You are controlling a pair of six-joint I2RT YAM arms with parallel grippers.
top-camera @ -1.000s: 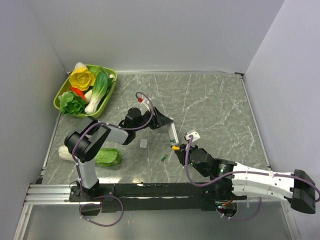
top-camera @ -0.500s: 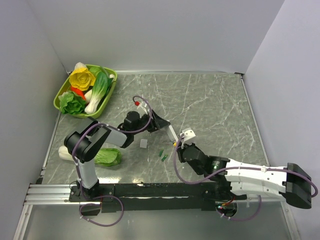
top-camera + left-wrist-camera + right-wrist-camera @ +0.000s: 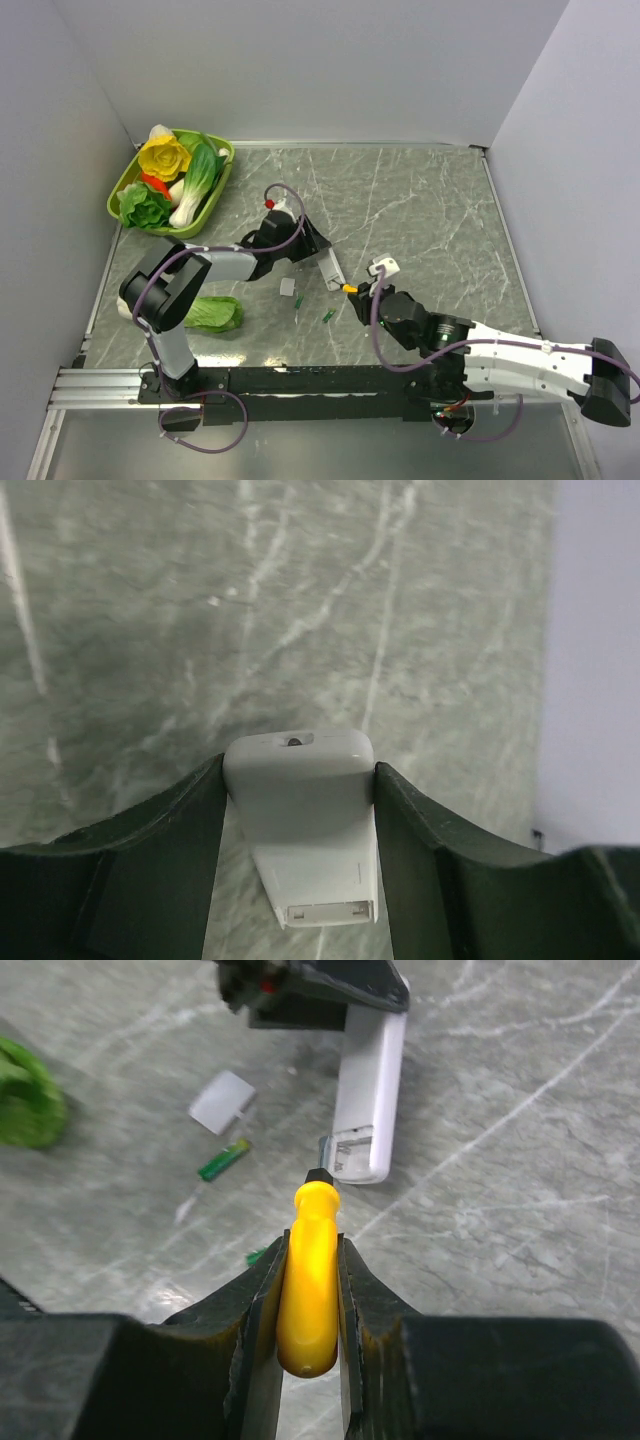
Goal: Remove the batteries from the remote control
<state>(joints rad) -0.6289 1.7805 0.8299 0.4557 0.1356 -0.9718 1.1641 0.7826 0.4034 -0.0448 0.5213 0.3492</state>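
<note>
Right wrist view: batteries [image 3: 222, 1160] out, remote [image 3: 365, 1090] held.
I read the left tool [image 3: 300, 780] pinching the remote by one end, steadying its open bay towards the right tool [image 3: 310, 1252], which clamps the screwdriver [image 3: 308, 1305] handle for prying. Both batteries lie loose on the worktop [image 3: 420, 200] near the cover [image 3: 222, 1102], so I judge the unloading done.

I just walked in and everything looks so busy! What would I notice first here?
Probably the bright yellow screwdriver pinched in the right jaws, pointing at the open end of the white remote control that the left jaws grip. Two tiny green batteries lie loose on the marble table close by. A green basket of colourful vegetables sits in the far left corner.
</note>
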